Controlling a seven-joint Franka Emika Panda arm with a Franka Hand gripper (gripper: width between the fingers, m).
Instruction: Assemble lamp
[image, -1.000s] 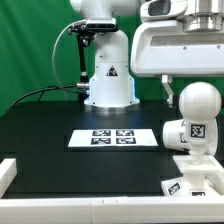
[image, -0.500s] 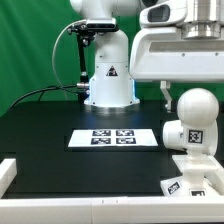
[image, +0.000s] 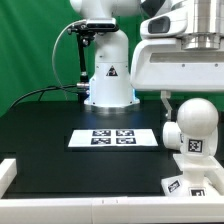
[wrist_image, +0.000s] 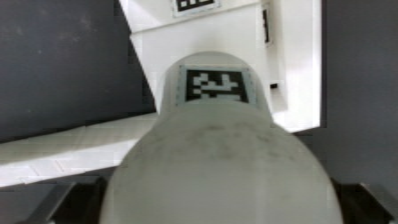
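Note:
My gripper (image: 186, 97) is shut on the lamp's bulb (image: 197, 118), a white round ball with a tagged neck pointing down. The bulb hangs at the exterior view's right, just above the boxy white base (image: 203, 172), which carries a tag low on its side. In the wrist view the bulb (wrist_image: 217, 150) fills the middle, its tag facing the camera. My gripper (wrist_image: 214, 208) shows only as dark fingers (wrist_image: 75, 205) at either side of it. The base (wrist_image: 187, 40) lies beyond the neck. The shade is partly hidden behind the bulb in the exterior view.
The marker board (image: 112, 138) lies flat on the black table, in the middle. The robot's white pedestal (image: 108, 75) stands behind it with a black cable. A white rim (image: 60, 203) runs along the table's front and left edge.
The bulb has come down a little toward the base, still in my gripper, and the hand above it has tilted slightly.

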